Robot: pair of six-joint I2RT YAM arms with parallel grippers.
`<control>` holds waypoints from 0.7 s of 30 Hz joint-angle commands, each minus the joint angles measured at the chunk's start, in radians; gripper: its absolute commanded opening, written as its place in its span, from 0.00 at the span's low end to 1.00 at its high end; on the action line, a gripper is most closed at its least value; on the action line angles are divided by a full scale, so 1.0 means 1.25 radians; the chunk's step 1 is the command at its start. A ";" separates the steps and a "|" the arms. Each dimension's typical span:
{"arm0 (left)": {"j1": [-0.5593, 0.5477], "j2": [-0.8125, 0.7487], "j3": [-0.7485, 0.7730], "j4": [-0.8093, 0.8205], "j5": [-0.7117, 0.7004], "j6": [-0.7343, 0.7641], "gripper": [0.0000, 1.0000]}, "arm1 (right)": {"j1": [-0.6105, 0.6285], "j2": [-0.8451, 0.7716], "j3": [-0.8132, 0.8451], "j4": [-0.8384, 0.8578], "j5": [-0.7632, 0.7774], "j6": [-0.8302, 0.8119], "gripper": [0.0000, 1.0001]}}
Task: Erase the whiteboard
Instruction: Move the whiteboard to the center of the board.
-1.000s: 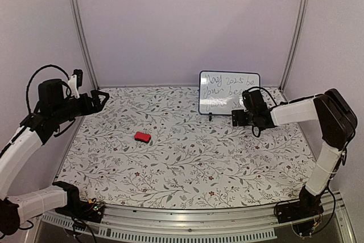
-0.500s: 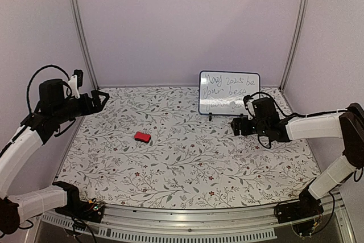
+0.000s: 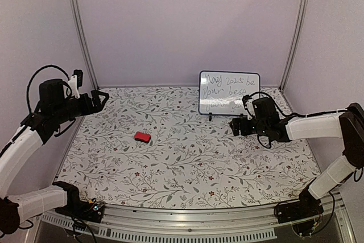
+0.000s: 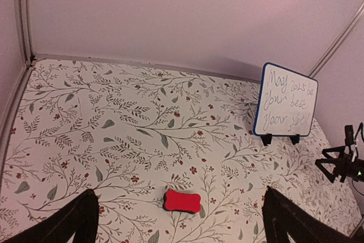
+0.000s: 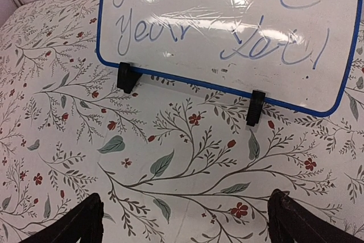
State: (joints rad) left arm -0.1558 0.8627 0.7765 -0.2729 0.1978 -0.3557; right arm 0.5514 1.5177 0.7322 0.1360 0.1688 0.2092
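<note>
Right fingers [image 5: 85, 220]: spread wide apart, nothing between them; only their dark tips show at the bottom corners of the wrist view.
Right gripper [image 3: 234, 126]: low over the table, just in front of the whiteboard's right foot and pointing left. It does not touch the cloth.
Left fingers [image 4: 77, 223]: also wide apart and empty.
Left gripper [image 3: 101, 96]: held up at the far left corner, well away from everything on the table.
Whiteboard [image 3: 229, 92]: upright on its two black feet [image 5: 126, 77] at the far right of the table, near the back wall. Blue handwriting covers it, none wiped; it seems to read "May 2025 be your best year yet!"
Eraser [image 3: 142, 137]: a small red block lying flat, left of centre, well apart from the board and both grippers.
Table [image 3: 187, 163]: covered in a leaf-and-flower print.
</note>
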 commanded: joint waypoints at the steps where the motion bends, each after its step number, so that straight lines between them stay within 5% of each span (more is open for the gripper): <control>1: 0.008 0.002 -0.005 0.009 -0.002 0.004 1.00 | 0.001 -0.003 0.022 0.003 -0.008 -0.010 0.99; 21: 0.008 -0.004 -0.005 0.006 -0.008 0.006 1.00 | 0.001 0.004 0.046 -0.035 0.075 0.021 0.99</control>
State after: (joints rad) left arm -0.1558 0.8639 0.7765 -0.2733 0.1944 -0.3557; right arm 0.5514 1.5181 0.7620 0.1108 0.2317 0.2203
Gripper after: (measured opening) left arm 0.993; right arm 0.989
